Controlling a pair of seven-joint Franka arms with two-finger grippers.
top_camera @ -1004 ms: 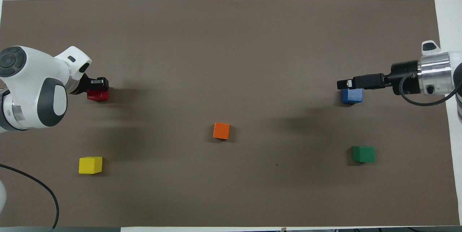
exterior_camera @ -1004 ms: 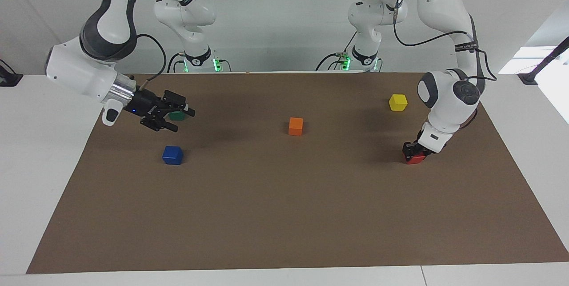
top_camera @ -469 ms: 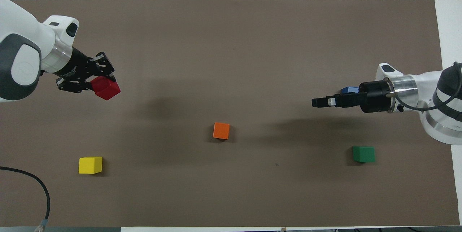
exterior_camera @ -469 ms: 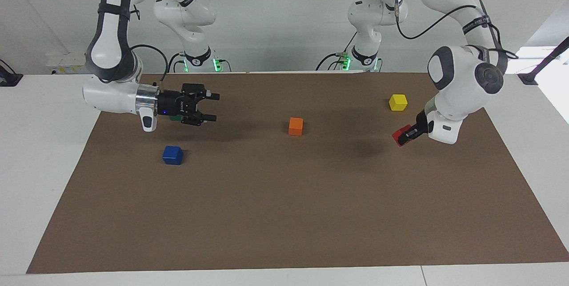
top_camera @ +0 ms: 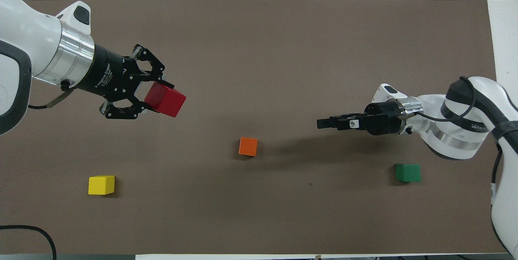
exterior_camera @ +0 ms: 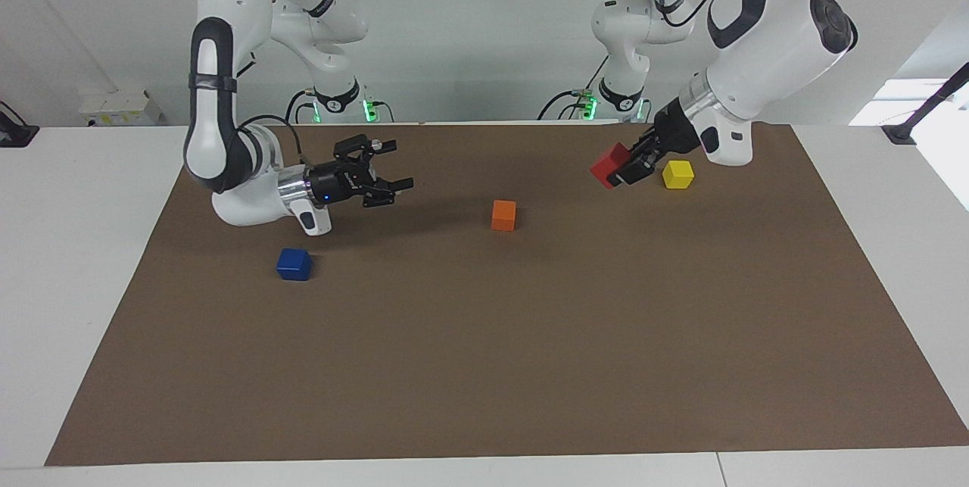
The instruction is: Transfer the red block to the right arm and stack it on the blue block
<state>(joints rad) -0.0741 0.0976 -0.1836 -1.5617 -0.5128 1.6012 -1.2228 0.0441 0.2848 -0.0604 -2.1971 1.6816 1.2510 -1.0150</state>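
Brown mat is covering the white surface [exterior_camera: 45,245], w/ five cubes in play and both arms working over it. Left tool [exterior_camera: 632,165] is holding the red block [exterior_camera: 608,164] up in the air, pinching it at the fingertips so most of the cube is sticking out toward the middle, prob. to leave free faces for the other arm to take. It is hanging over the mat between the left arm and the orange cube [exterior_camera: 678,174], toward the left arm's end. Right tool [exterior_camera: 394,188] is pointing sideways toward the centre w/ fingers spread wide and nothing in them, approx. level w/ the block, so it looks to be lining up for the handover. Gap betw. the two tools is still wide; the orange cube [exterior_camera: 503,215] is sitting on the mat under that gap. Blue block [exterior_camera: 294,263] is resting on the mat toward the right arm's end, close to the right arm's wrist and farther from the robots than the green cube [top_camera: 408,172], w/ its top bare, ready as the stacking base. Handover itself is not yet done.
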